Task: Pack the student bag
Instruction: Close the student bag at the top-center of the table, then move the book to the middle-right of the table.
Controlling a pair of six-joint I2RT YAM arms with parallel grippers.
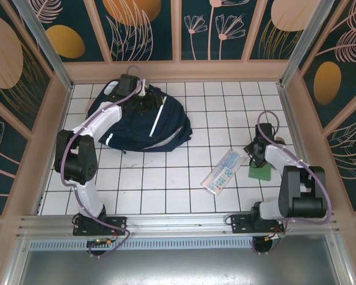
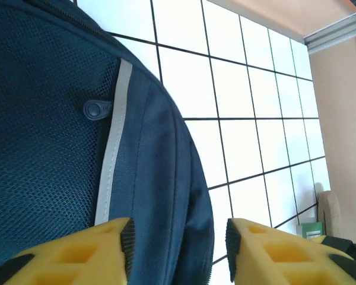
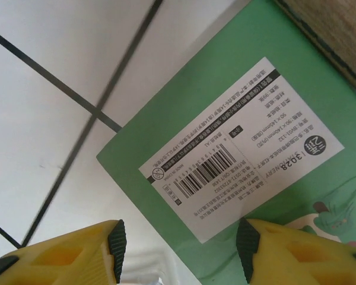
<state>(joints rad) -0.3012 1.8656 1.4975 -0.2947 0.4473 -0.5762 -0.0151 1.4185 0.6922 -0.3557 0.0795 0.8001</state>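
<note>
While student bag [image 1: 160, 127] sits left, green notebook [image 1: 262, 172] lies near packet [image 1: 224, 171].

The white tiled table with black grid lines [image 1: 225, 107] is carrying four things here: a big dark navy fabric backpack [image 1: 160, 127] is slumping far left, a clear plastic packet with blue print [image 1: 223, 170] is lying right of centre, a flat green booklet [image 1: 261, 172] is sitting just beside it, and a brown object is lying by the booklet.

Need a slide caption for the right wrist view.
Right gripper open above a green notebook with a white barcode label on the tiled table.
</note>
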